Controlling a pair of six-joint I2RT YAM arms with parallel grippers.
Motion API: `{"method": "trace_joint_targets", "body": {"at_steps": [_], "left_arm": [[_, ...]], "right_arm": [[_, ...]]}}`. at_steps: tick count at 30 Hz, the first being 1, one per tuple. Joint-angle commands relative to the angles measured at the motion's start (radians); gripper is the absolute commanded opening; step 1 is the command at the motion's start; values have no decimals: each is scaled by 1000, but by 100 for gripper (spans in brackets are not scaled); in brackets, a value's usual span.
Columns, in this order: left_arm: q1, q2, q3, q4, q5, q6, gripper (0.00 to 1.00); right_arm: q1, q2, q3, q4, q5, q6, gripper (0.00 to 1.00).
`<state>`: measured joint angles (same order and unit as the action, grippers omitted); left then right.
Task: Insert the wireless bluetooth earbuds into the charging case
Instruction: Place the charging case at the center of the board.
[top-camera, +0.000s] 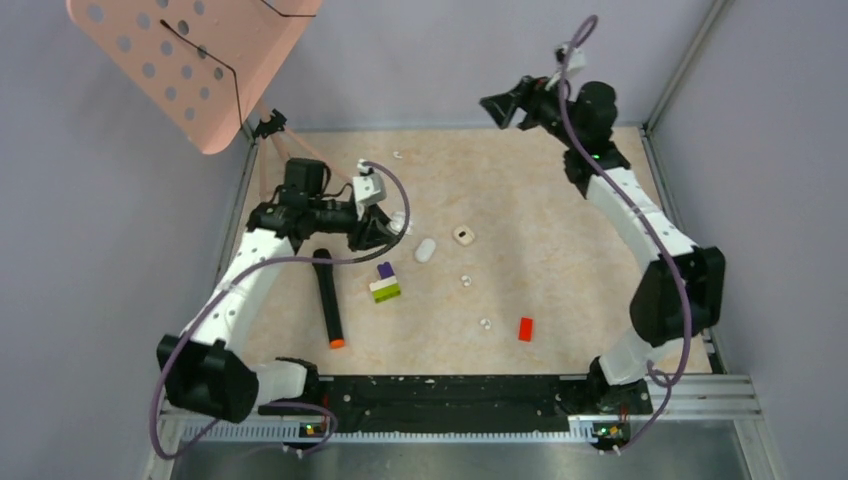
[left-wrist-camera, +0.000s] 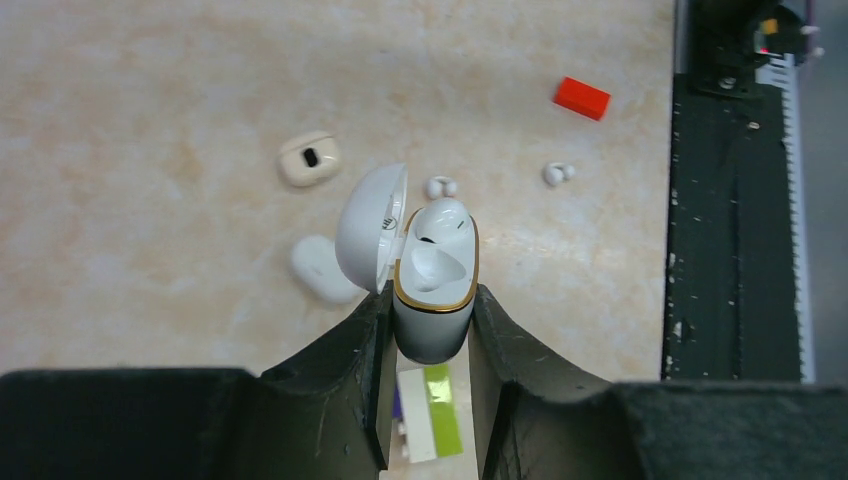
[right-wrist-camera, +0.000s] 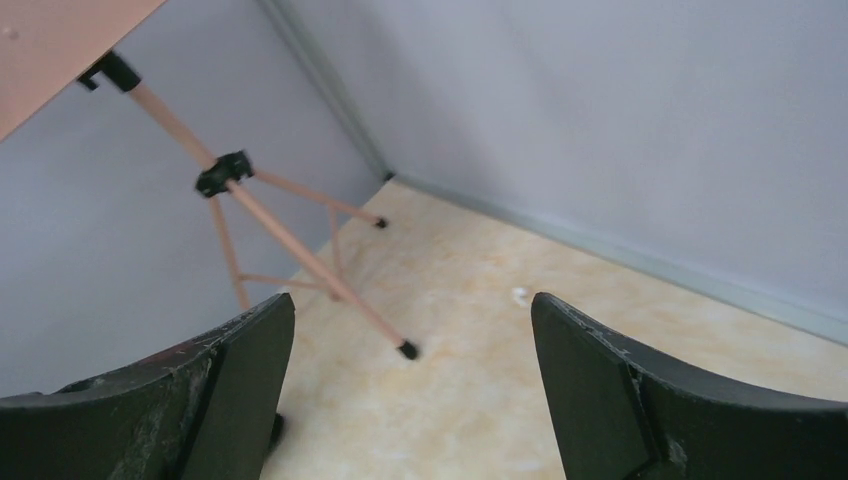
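Your left end effector (left-wrist-camera: 432, 292) is pinching the charging case (left-wrist-camera: 434, 325) by its two long sides, left of centre in the top view, over the bench (top-camera: 580, 260). The case's lid (left-wrist-camera: 368, 228) is standing open toward the left of the wrist frame. Its gold-rimmed mouth is facing the wrist camera, with the long axis running up and down that frame. A seated bud (left-wrist-camera: 441, 218) seems to be filling the upper pocket, while the lower pocket is looking empty.

Your right end effector (right-wrist-camera: 410, 305) is spread wide and carrying nothing. It is hanging high at the upper right of the top view, pointing at the far corner where the pink stand (right-wrist-camera: 290, 235) is standing, well apart from everything you need.

The coming move is turning on where the loose buds are lying. Near the middle of the top view, the upper earbud (top-camera: 466, 281) is resting to the right of the stacked blocks (top-camera: 385, 283). The lower earbud (top-camera: 485, 324) is resting near the red brick (top-camera: 525, 329), on its left. Both are lying below and slightly left of the right end effector in that frame, and to the lower right of the held case. The left arm is nearer but occupied, so I judge you are needing the right arm to come down toward them. The buds are showing too small to tell their long axis.
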<state>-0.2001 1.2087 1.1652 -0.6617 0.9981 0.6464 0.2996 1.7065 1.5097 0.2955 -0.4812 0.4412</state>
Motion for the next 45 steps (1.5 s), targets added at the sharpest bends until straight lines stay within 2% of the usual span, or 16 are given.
{"method": "trace_joint_targets", "body": {"at_steps": [1, 5, 9, 11, 13, 16, 17, 20, 26, 30, 31, 32, 35, 38, 42, 45], "left_arm": [[-58, 140, -25, -8, 106, -3, 0], [-85, 310, -25, -85, 156, 43, 0], [-160, 458, -42, -250, 232, 144, 0], [-199, 515, -59, -263, 248, 169, 0], [-224, 563, -50, -171, 194, 31, 0], [-265, 615, -62, 48, 3, -232, 0], [-287, 645, -44, 63, -72, -288, 2], [-318, 744, 40, 10, -190, -388, 13], [-338, 792, 162, -138, -266, -338, 43], [-304, 785, 390, -469, -300, -197, 54], [-291, 783, 459, -557, -310, -140, 67], [-282, 786, 529, -645, -324, -76, 96], [-255, 823, 760, -810, -389, 65, 99], [-206, 868, 864, -625, -557, -130, 99], [-127, 919, 875, -157, -838, -436, 99], [-103, 1017, 966, 53, -979, -503, 99]], "right_arm": [[-101, -158, -175, -206, 88, -195, 87], [-144, -264, -286, -260, 121, -281, 88], [-147, -305, -351, -262, 139, -274, 88], [-147, -306, -363, -268, 133, -256, 88], [-146, -308, -366, -275, 117, -248, 88], [-147, -319, -376, -280, 115, -257, 88], [-146, -321, -378, -280, 119, -261, 88], [-149, -322, -377, -280, 130, -269, 89], [-161, -315, -362, -271, 143, -270, 90], [-173, -325, -339, -292, 137, -271, 91], [-178, -327, -334, -292, 135, -271, 91], [-182, -328, -330, -305, 133, -271, 91], [-191, -329, -322, -330, 126, -277, 91], [-200, -333, -327, -333, 132, -281, 92], [-206, -339, -336, -348, 132, -275, 92], [-206, -346, -344, -369, 126, -275, 92]]}}
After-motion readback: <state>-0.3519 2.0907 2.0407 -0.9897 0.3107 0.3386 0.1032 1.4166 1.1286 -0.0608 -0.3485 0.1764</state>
